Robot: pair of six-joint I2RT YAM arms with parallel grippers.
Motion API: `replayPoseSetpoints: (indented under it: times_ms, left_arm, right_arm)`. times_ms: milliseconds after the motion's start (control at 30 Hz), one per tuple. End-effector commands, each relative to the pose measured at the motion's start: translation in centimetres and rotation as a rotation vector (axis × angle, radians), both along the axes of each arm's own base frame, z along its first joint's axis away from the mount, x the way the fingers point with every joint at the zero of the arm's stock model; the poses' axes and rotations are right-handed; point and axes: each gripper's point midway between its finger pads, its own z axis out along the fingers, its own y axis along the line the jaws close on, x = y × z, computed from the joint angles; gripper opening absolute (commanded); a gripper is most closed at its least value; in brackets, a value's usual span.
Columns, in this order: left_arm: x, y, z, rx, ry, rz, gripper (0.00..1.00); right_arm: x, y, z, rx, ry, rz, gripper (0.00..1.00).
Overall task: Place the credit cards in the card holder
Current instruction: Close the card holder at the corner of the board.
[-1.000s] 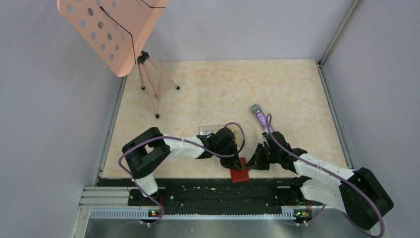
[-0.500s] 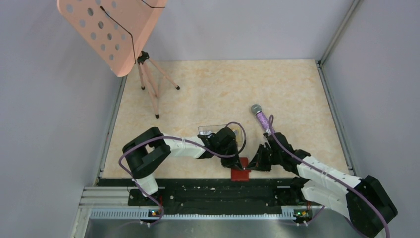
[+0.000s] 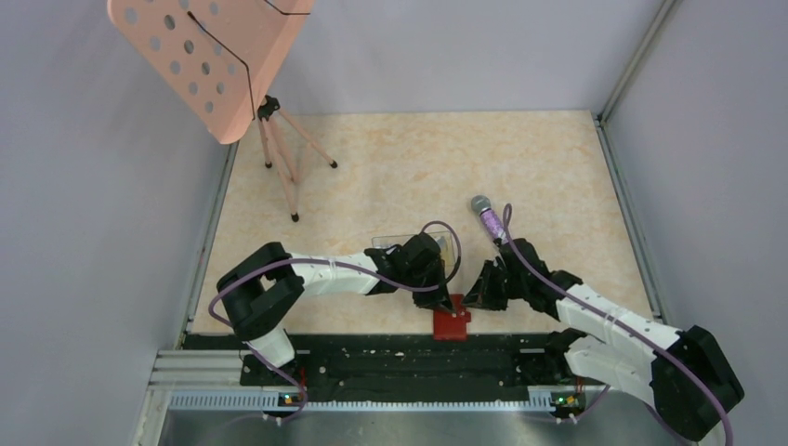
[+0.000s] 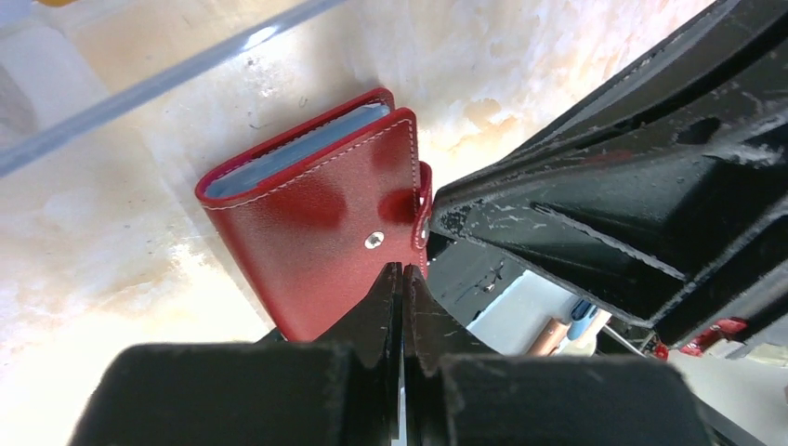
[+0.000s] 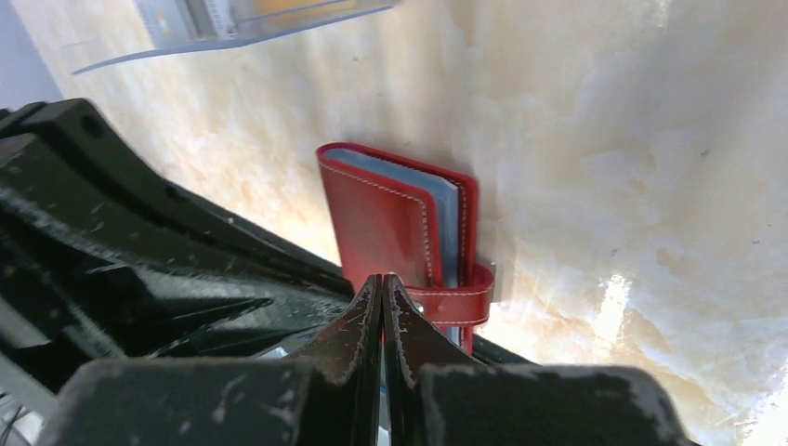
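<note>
The red card holder [image 3: 453,323] lies closed at the near edge of the table [image 3: 418,167], against the black rail [image 3: 372,358], with its snap strap unfastened, sticking out at the open side. Pale blue sleeves show between its covers. The left gripper [image 3: 444,302] and the right gripper [image 3: 472,297] flank it from either side, both low over it. On each wrist view the jaws are pressed together with nothing visible between them: the left gripper's tips [image 4: 402,274] sit just beside the strap, and the right gripper's tips [image 5: 382,283] are beside the strap too. Whether either one touches the leather is hard to tell. Behind the left gripper lies a clear tray [image 3: 388,243], and the yellow-orange shape in it is probably the credit cards [image 5: 297,7].
</note>
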Motion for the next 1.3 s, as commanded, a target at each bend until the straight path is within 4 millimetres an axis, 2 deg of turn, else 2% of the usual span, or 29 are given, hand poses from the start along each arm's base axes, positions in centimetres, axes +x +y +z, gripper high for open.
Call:
replayPoseSetpoints:
  times_ms: [0, 100, 133, 200, 367, 633, 833, 867, 1267]
  left_arm:
    - [0.4, -0.5, 1.5, -0.024, -0.036, -0.014, 0.0]
    - [0.2, -1.3, 1.4, -0.062, -0.007, -0.016, 0.25]
    - [0.1, -1.7, 1.5, -0.08, -0.001, -0.016, 0.3]
    - [0.3, -2.4, 1.8, -0.113, -0.001, -0.016, 0.34]
    - [0.4, -2.7, 1.4, -0.098, 0.005, -0.031, 0.35]
    - [0.2, -2.4, -0.2, -0.039, 0.034, -0.034, 0.32]
    - [0.3, -2.7, -0.1, -0.05, 0.036, -0.035, 0.02]
    - [0.3, -2.5, -0.1, -0.042, 0.033, -0.033, 0.0]
    - [0.7, -0.5, 0.4, 0.087, -0.022, -0.037, 0.0]
  right_arm:
    - [1.2, 0.7, 0.3, -0.026, -0.033, 0.027, 0.0]
    - [1.6, 0.7, -0.4, -0.057, -0.018, 0.039, 0.0]
    - [1.7, 0.7, -0.6, -0.063, -0.016, 0.041, 0.0]
    - [1.8, 0.8, -1.2, -0.072, -0.004, 0.045, 0.0]
    - [1.6, 0.7, -2.4, -0.092, 0.027, 0.046, 0.0]
    - [1.3, 0.7, -2.5, -0.083, 0.035, 0.041, 0.0]
    - [1.4, 0.7, -2.2, -0.082, 0.032, 0.04, 0.0]
    - [1.4, 0.7, -2.1, -0.083, 0.032, 0.041, 0.0]
    - [1.2, 0.6, -1.7, -0.084, 0.031, 0.048, 0.0]
